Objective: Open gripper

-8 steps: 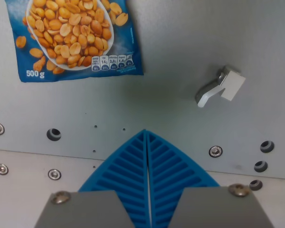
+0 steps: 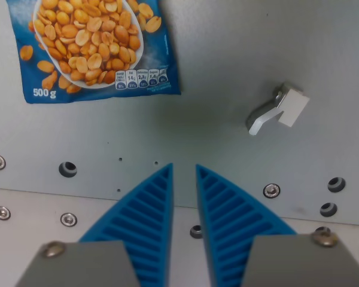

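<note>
My gripper [image 2: 184,170] fills the bottom middle of the wrist view. Its two blue ribbed fingers [image 2: 145,209] stand slightly apart, with a narrow gap between the tips and nothing between them. It hovers over a grey metal plate [image 2: 227,72]. A blue bag of peanuts [image 2: 93,48], marked 500 g, lies flat at the top of the wrist view's left, well away from the fingertips.
A small white plastic clip [image 2: 278,110] lies on the plate at the wrist view's right. Screws [image 2: 271,191] and holes [image 2: 67,168] dot the plate, and a seam [image 2: 48,194] runs across it near the fingers.
The two fingers have parted: they were pressed together and now show a narrow gap. The scene behind has not shifted.
</note>
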Motion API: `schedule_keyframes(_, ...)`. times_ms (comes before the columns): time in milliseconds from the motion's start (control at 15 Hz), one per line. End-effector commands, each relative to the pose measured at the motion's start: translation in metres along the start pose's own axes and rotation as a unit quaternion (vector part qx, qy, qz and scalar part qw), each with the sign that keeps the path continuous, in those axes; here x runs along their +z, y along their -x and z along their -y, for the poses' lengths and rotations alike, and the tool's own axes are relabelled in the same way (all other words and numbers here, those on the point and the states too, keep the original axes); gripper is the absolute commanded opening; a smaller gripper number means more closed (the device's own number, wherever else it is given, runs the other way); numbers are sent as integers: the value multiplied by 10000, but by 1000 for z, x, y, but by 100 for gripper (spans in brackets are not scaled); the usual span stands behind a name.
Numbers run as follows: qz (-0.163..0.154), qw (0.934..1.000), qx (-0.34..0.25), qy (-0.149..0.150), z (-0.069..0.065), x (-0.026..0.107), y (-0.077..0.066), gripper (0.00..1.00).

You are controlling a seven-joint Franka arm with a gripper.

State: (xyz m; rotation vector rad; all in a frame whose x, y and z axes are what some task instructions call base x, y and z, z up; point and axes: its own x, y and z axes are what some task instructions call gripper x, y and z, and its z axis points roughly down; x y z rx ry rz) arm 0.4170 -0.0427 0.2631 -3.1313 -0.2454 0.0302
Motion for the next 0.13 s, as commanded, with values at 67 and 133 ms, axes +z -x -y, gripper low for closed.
schedule_keyframes(67, -32, 10000, -3, 8, 0, -3, 0, 100)
schedule_keyframes(133, -32, 10000, -3, 8, 0, -3, 0, 100)
